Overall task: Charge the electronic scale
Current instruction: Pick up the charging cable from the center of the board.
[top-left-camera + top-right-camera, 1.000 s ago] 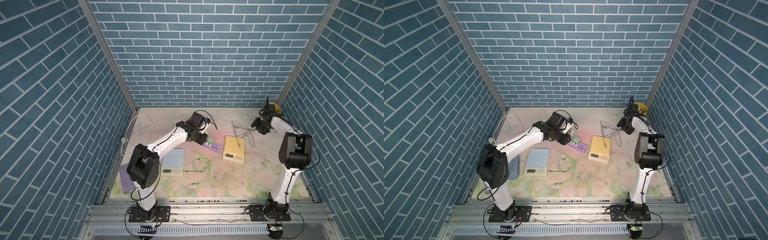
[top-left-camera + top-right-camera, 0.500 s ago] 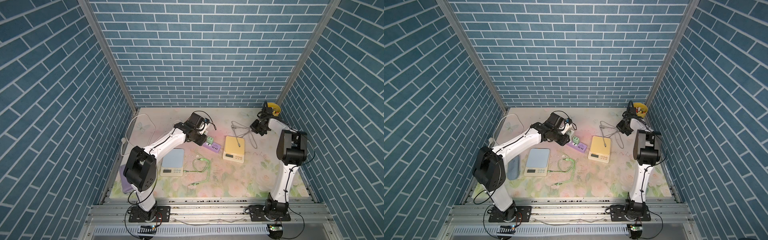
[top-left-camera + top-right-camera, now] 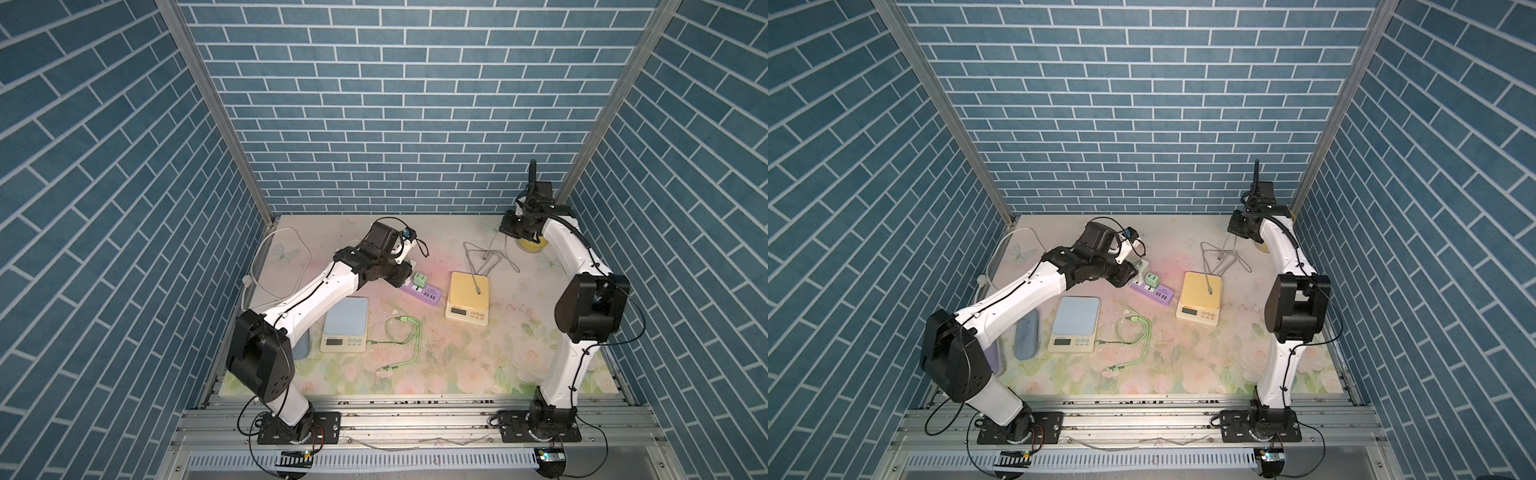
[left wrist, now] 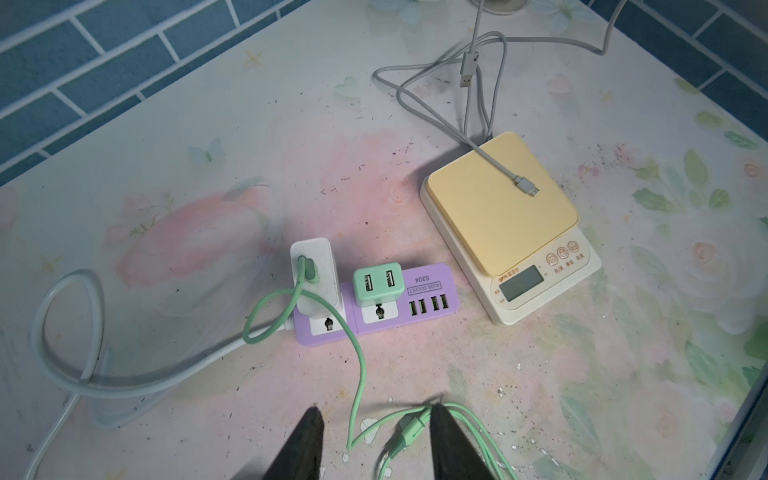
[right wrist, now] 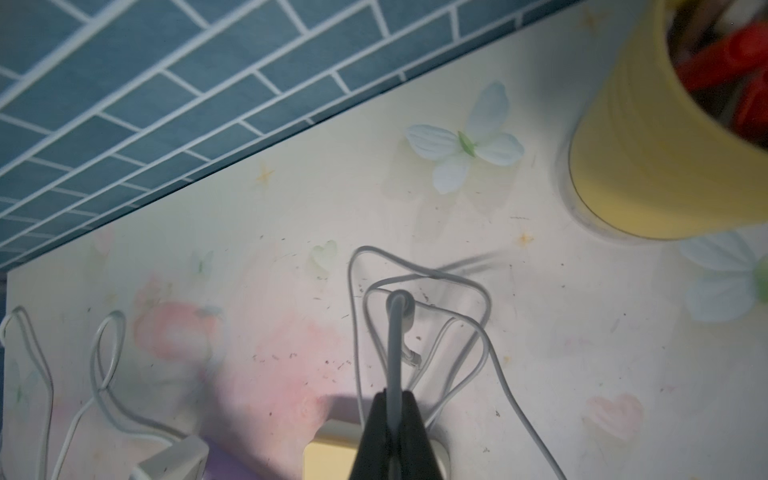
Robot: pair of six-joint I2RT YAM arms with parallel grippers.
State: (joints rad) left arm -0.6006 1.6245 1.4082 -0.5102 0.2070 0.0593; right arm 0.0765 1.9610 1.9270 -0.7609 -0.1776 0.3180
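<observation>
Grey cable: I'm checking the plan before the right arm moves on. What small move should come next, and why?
Probably lift the grey cable slightly and draw it toward the purple power strip. The right gripper is shut on it, its small plug lies loose on the yellow scale, and the strip's USB ports look free.

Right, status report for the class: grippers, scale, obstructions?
Left gripper open over green cable. Right gripper shut on grey cable. Yellow scale: grey plug loose on its platform.

Yellow round cup [image 3: 531, 248] peeks out half behind the right arm; cream-and-yellow square scale [image 5: 328, 461] runs off the right wrist view's edge; thin grey cable [image 5: 392, 345] blurs close up, vanishing between the right gripper [image 5: 392, 395] fingers.
</observation>
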